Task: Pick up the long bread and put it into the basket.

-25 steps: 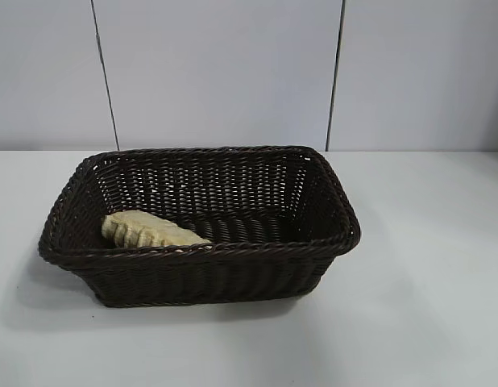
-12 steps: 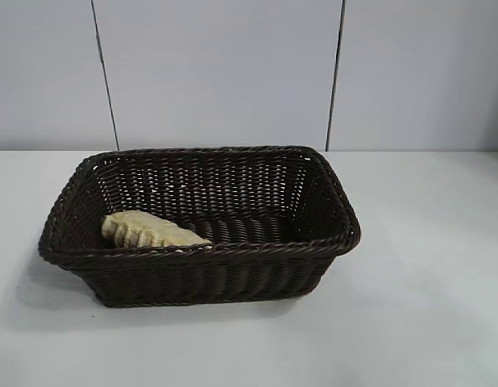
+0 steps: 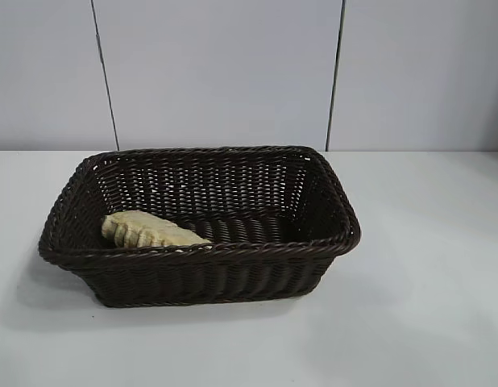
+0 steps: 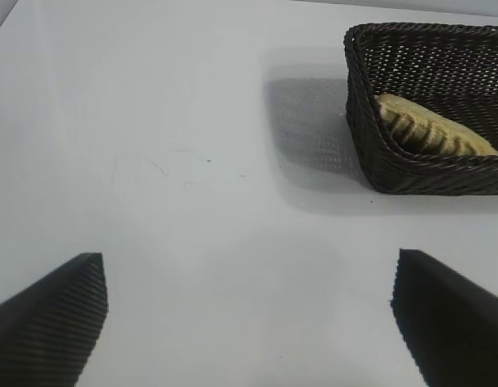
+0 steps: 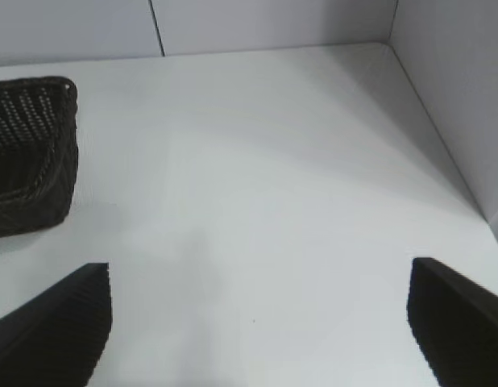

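Long bread (image 3: 151, 230) lies inside basket (image 3: 313, 244), lower left, task looks done. Left pincer (image 4: 249, 310) and right pincer (image 5: 257, 318) gape empty over bare counter (image 3: 426, 314).

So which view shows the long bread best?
The exterior view: the long bread lies whole inside the basket, at its left end. The left wrist view shows it partly behind the rim; the right wrist view shows none.

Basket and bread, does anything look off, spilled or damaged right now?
Nothing stands out. The long bread lies whole inside the basket, at its left end against the near wall. The basket sits upright and intact on the white table, with nothing spilled around it.
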Action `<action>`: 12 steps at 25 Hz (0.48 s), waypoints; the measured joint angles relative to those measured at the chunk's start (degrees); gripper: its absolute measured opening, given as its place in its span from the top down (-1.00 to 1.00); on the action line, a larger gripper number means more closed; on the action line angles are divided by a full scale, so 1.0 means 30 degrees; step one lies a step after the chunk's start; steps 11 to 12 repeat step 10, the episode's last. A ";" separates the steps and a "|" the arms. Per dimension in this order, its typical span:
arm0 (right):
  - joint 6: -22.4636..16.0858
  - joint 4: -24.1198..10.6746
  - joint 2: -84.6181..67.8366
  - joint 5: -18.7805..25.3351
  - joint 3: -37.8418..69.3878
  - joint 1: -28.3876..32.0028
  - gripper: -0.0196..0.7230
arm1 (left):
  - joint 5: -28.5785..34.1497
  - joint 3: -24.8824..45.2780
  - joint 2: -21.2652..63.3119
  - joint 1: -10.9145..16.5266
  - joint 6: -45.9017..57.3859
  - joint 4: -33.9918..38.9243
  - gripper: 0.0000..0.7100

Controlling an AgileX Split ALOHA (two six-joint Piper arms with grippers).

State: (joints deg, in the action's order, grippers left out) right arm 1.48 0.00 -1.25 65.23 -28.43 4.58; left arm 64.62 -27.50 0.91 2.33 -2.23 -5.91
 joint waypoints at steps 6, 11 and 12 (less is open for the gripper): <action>0.0000 0.0207 0.0000 -0.0766 0.0563 0.0000 -0.92 | 0.0000 0.0000 0.0000 0.0000 0.0000 0.0000 -0.95; -0.0053 0.0222 0.0000 -0.0807 0.0563 0.0000 -0.92 | 0.0000 0.0000 0.0000 0.0000 0.0000 0.0000 -0.95; -0.0053 0.0222 0.0000 -0.0807 0.0563 0.0000 -0.92 | 0.0000 0.0000 0.0000 0.0000 0.0000 0.0000 -0.95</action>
